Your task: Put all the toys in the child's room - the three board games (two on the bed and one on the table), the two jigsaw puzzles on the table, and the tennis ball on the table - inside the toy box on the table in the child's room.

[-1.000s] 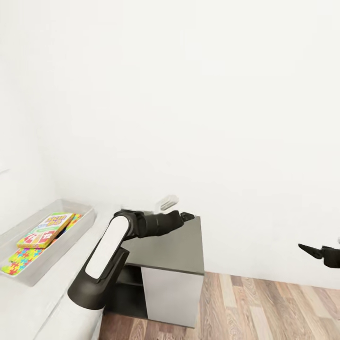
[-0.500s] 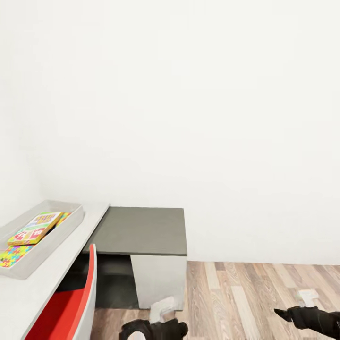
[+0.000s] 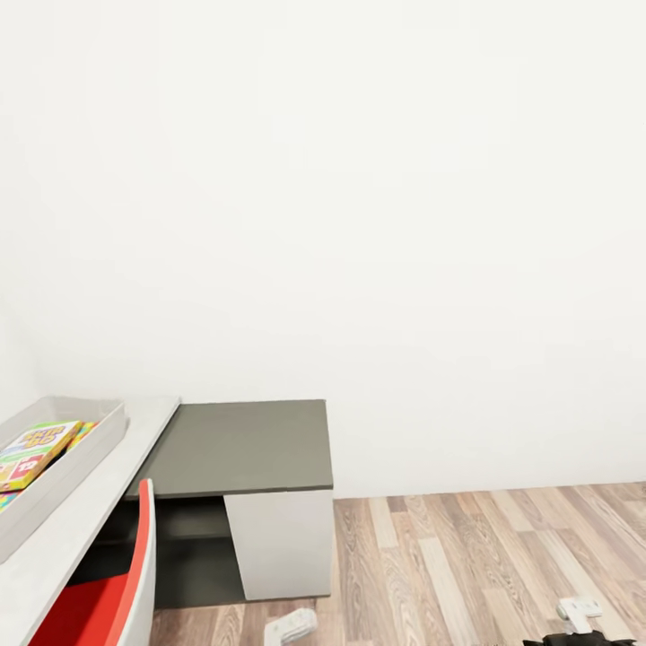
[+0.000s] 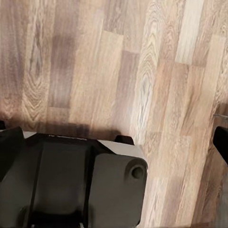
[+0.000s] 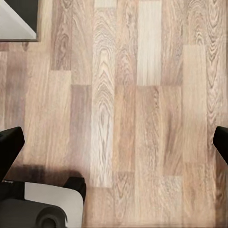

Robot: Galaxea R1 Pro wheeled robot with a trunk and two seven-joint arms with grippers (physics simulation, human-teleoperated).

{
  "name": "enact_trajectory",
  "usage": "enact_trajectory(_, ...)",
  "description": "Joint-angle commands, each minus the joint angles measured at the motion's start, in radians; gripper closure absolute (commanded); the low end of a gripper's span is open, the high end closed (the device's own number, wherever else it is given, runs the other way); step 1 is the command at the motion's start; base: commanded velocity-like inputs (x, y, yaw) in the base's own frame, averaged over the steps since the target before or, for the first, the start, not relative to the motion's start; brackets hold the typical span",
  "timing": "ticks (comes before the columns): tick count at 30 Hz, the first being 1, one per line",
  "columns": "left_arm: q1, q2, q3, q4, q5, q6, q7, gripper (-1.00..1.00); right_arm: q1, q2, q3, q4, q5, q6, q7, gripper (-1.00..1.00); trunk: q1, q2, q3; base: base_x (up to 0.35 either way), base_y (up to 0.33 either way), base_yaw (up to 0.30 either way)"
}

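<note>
White-walled room: the toy box lies far left on the counter, nearer the left arm; both jaws spread, empty.

a child's room in a home

bare white walls meet a light wood plank floor. at 9 o'clock a pale desk carries a grey tray holding a bright printed game box; a red chair sits at 7 o'clock, beside a grey-topped side cabinet.
</note>
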Motion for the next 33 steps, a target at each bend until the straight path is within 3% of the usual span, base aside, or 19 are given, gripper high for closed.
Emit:
enact_trajectory(1,-0.001,0.001,0.001,0.012,0.001,0.0,0.006,-1.0,-0.001,0.003,-0.007,0.011,0.007,0.004,0.005,-1.0,0.001,-0.002,-0.001,-0.074,0.0,-0.087)
enact_trajectory(4,-0.006,0.001,0.009,0.073,-0.005,-0.009,0.004,-1.0,-0.001,0.011,-0.007,0.052,0.006,0.002,-0.011,-1.0,0.001,-0.002,0.0,-0.178,0.0,-0.05)
enact_trajectory(6,-0.022,0.001,0.03,0.169,-0.008,-0.034,0.003,-1.0,-0.001,0.027,-0.008,0.099,0.004,0.002,-0.049,-1.0,0.001,-0.002,0.0,-0.272,0.0,-0.019)
enact_trajectory(7,-0.051,0.002,0.04,0.273,-0.009,-0.046,-0.003,-1.0,0.0,0.043,-0.009,0.158,0.004,0.002,-0.12,-1.0,0.001,-0.002,0.0,-0.305,0.0,-0.007)
enact_trajectory(8,-0.063,0.002,0.042,0.313,-0.009,-0.049,-0.011,-1.0,0.0,0.047,-0.009,0.18,0.004,0.002,-0.155,-1.0,0.001,-0.002,0.0,-0.31,0.0,-0.006)
enact_trajectory(9,-0.093,-0.002,0.045,0.42,-0.009,-0.054,-0.06,-1.0,0.0,0.054,-0.009,0.243,0.005,0.002,-0.281,-1.0,0.001,-0.002,0.0,-0.319,0.0,-0.003)
enact_trajectory(10,-0.105,-0.005,0.046,0.465,-0.01,-0.055,-0.089,-1.0,0.0,0.058,-0.008,0.272,0.007,0.002,-0.354,-1.0,0.001,-0.002,0.0,-0.322,0.0,-0.002)
enact_trajectory(13,-0.12,-0.003,0.047,0.528,-0.011,-0.057,-0.13,-1.0,0.0,0.064,-0.005,0.307,0.01,0.003,-0.454,-1.0,0.001,-0.002,0.001,-0.325,0.0,-0.001)
enact_trajectory(15,-0.124,0.0,0.048,0.551,-0.011,-0.058,-0.146,-1.0,0.0,0.065,0.007,0.317,0.03,0.002,-0.484,-1.0,0.001,-0.002,0.001,-0.327,0.0,0.0)
enact_trajectory(17,-0.126,-0.002,0.049,0.586,-0.01,-0.059,-0.156,-1.0,0.001,0.066,0.028,0.325,0.071,0.001,-0.495,-1.0,0.001,-0.002,0.001,-0.328,0.0,0.0)
enact_trajectory(20,-0.127,-0.004,0.048,0.602,-0.011,-0.06,-0.158,-1.0,0.005,0.066,0.034,0.338,0.086,-0.019,-0.482,-1.0,0.001,-0.002,0.001,-0.328,0.0,0.0)
enact_trajectory(27,-0.127,-0.009,0.046,0.686,-0.011,-0.105,-0.159,-1.0,0.006,0.061,0.039,0.344,0.09,-0.049,-0.335,-1.0,0.001,-0.002,0.001,-0.328,0.0,-0.145)
enact_trajectory(31,-0.127,-0.008,0.047,0.701,-0.01,-0.118,-0.159,-1.0,0.006,0.058,0.041,0.344,0.09,-0.049,-0.312,-1.0,0.001,-0.002,0.001,-0.329,0.0,-0.288)
enact_trajectory(33,-0.127,-0.005,0.048,0.706,-0.008,-0.134,-0.159,-1.0,0.006,0.056,0.052,0.345,0.099,-0.048,-0.246,-1.0,0.001,-0.002,0.001,-0.328,0.0,-0.296)
